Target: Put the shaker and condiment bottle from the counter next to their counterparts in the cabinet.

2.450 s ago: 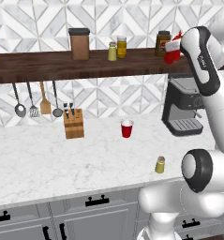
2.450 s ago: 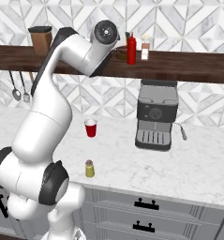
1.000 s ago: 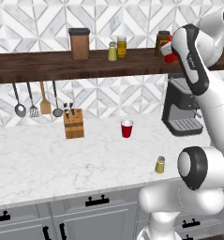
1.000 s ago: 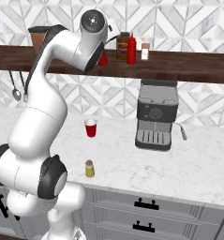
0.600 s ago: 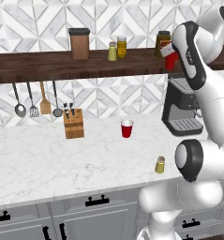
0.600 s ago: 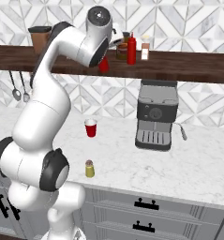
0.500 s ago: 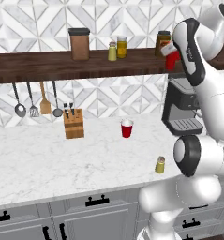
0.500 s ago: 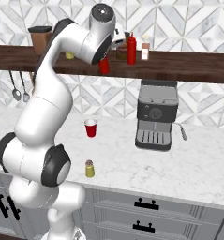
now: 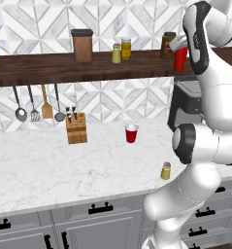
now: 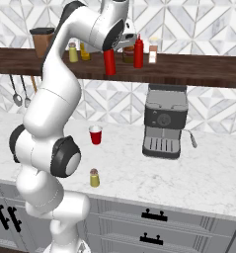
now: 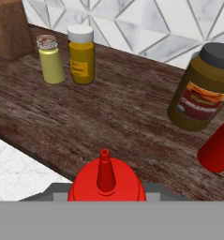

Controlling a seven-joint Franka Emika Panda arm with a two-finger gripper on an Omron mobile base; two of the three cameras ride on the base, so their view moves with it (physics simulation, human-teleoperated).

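Observation:
My gripper (image 10: 110, 50) is shut on the red condiment bottle (image 10: 109, 62) (image 9: 180, 58), holding it upright at the front edge of the cabinet (image 10: 198, 70), a dark wooden shelf. In the hand view its nozzle (image 11: 104, 169) points up before the plank (image 11: 108, 112). The matching red bottle (image 10: 138, 51) (image 11: 217, 146) stands on the shelf just right of it. A matching yellow-green shaker (image 11: 51, 59) (image 9: 116, 53) stands further left on the shelf. The shaker (image 9: 166, 170) (image 10: 94, 178) stands on the counter (image 9: 40, 165) near its front edge.
On the shelf stand a yellow jar (image 11: 81, 55), a dark-lidded jar (image 11: 202, 89) and a brown canister (image 9: 82, 46). A red cup (image 9: 131, 133), a knife block (image 9: 76, 129) and a coffee machine (image 10: 164, 121) sit on the counter. Utensils (image 9: 40, 104) hang under the shelf.
The arm's upper links have swung round while the hand kept the red bottle by the shelf front. The bottle now hangs a little lower and clear of the arm in the right base view.

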